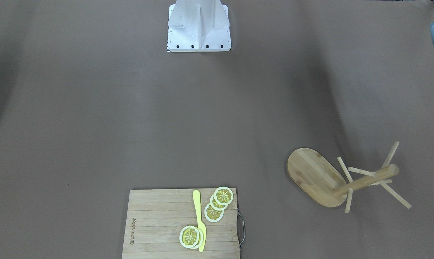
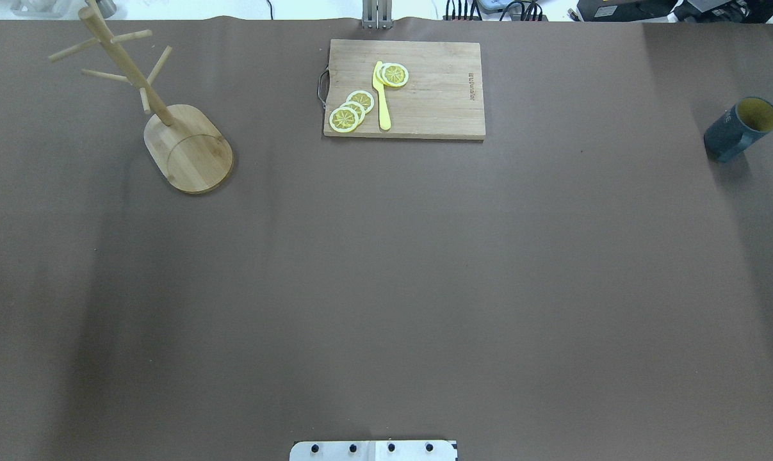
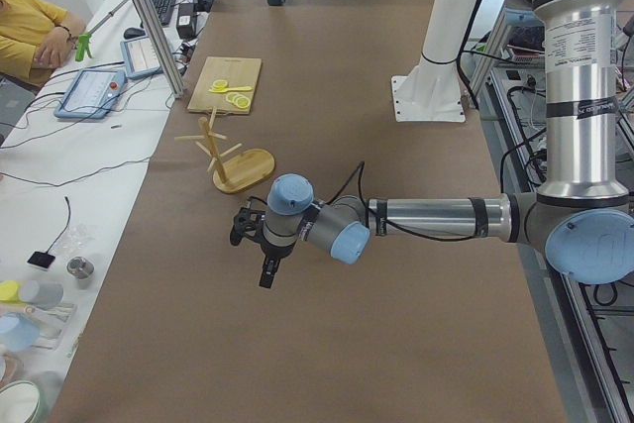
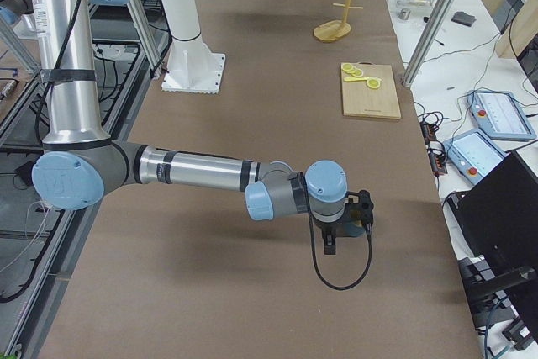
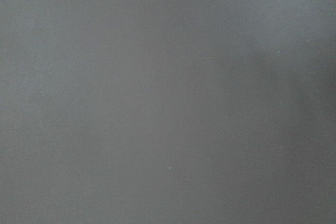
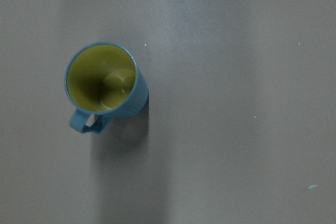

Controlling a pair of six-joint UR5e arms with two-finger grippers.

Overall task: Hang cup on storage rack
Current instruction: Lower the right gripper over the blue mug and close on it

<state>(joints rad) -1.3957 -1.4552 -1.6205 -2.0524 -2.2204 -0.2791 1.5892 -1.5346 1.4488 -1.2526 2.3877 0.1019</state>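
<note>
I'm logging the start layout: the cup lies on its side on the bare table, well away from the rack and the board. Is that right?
Not quite. The cup stands upright with its mouth up, as the right wrist view shows from above. The rest holds: it is on the bare table, well away from the rack and the board.

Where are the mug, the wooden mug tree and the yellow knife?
mug (image 6: 102,80): right wrist view, its yellowish inside.
mug tree (image 2: 189,149): overhead view, middle of its oval base.
yellow knife (image 2: 382,96): overhead view, halfway along it.
</note>
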